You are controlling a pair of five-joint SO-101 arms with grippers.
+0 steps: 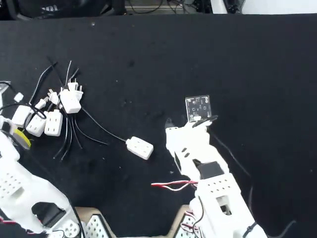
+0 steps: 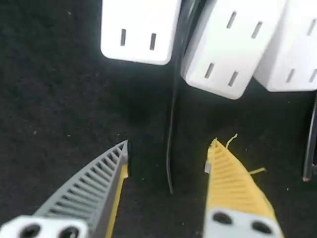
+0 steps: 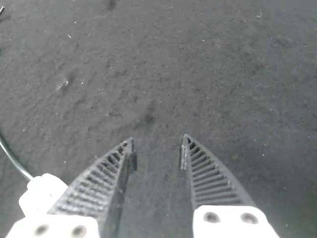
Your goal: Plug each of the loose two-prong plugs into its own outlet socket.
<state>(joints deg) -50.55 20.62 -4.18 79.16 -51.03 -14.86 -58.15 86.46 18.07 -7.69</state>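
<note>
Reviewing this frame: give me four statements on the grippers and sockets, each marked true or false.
1. The open left gripper straddles a thin black cord. True.
2. The right gripper holds a white plug. False: it is open and empty over the black table.
3. One white outlet socket lies apart from the cluster of white sockets. True.
4. That lone socket has no cord. False: a black cable runs from it.
</note>
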